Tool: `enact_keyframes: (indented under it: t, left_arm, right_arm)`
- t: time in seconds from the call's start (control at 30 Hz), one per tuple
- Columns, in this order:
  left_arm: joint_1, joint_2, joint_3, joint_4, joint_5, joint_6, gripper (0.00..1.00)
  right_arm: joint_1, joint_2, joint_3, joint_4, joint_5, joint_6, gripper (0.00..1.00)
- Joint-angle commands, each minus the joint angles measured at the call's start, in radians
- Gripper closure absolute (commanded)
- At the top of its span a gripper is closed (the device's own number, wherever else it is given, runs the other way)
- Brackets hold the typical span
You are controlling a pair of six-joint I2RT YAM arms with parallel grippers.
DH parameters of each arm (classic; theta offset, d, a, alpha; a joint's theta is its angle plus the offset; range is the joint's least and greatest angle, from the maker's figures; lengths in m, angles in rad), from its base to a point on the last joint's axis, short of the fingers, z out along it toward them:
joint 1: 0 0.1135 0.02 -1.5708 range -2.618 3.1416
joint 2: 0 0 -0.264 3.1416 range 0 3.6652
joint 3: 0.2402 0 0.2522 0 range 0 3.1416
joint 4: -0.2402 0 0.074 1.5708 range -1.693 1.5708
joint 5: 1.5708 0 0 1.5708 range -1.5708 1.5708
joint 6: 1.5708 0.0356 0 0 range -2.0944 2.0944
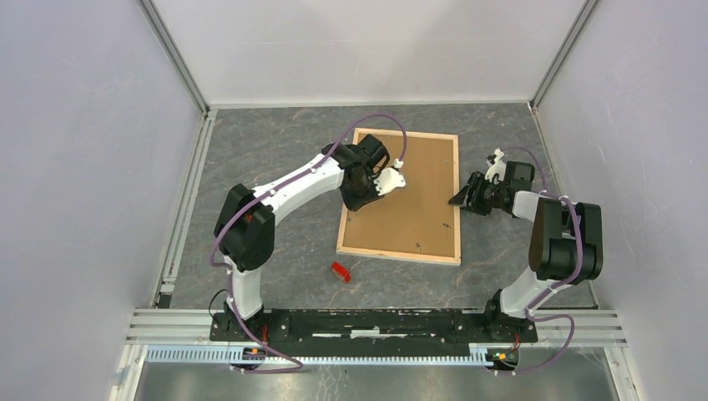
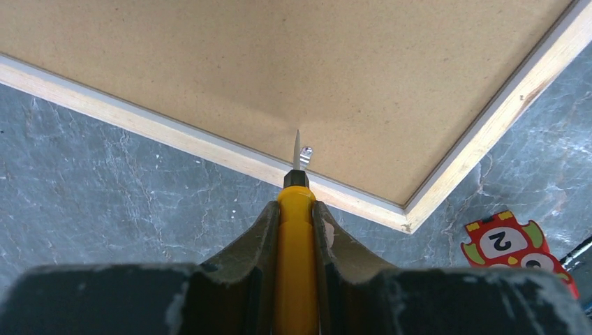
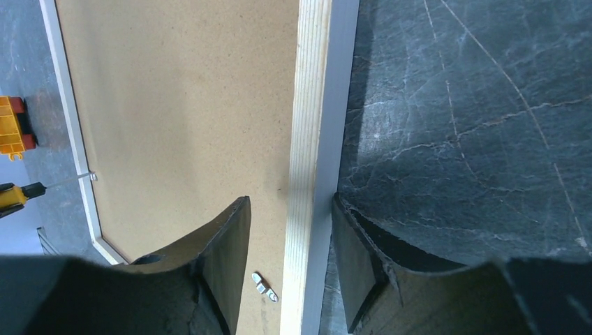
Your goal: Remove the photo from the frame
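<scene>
The frame (image 1: 399, 254) lies face down in the middle of the table (image 1: 275, 134), its pale wood edges up and the brown backing board (image 1: 413, 209) seated inside them. The photo is not visible from any view.

The left gripper (image 2: 296, 209) is clamped on a yellow-handled screwdriver (image 2: 295, 244). The thin blade points at the frame's left edge, and its tip is right at a small metal tab (image 2: 305, 153) on the backing board just inside that edge. Whether the two touch cannot be told.

The right gripper (image 3: 290, 209) straddles the frame's right edge with its jaws apart and holds nothing. One finger is over the backing board and the other is on the table side, close against the white border. A second metal tab (image 3: 264, 287) lies on the board between the fingers.

A small red piece (image 1: 340, 271) sits on the table just off the frame's near-left corner — apart from it.
</scene>
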Motion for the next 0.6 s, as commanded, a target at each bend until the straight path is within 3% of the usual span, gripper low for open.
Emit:
enact_keyframes:
  t: [0.0,0.57]
  left_arm:
    - [-0.001,-0.034,-0.022,0.023,-0.066,0.016,0.98]
    - [0.0,-0.07,-0.083,-0.017,-0.096,0.067,0.98]
  right_arm:
    - [0.011,0.008,-0.019,-0.056,0.008,-0.01,0.46]
    - [0.012,0.03,-0.013,-0.071,0.034,-0.021,0.45]
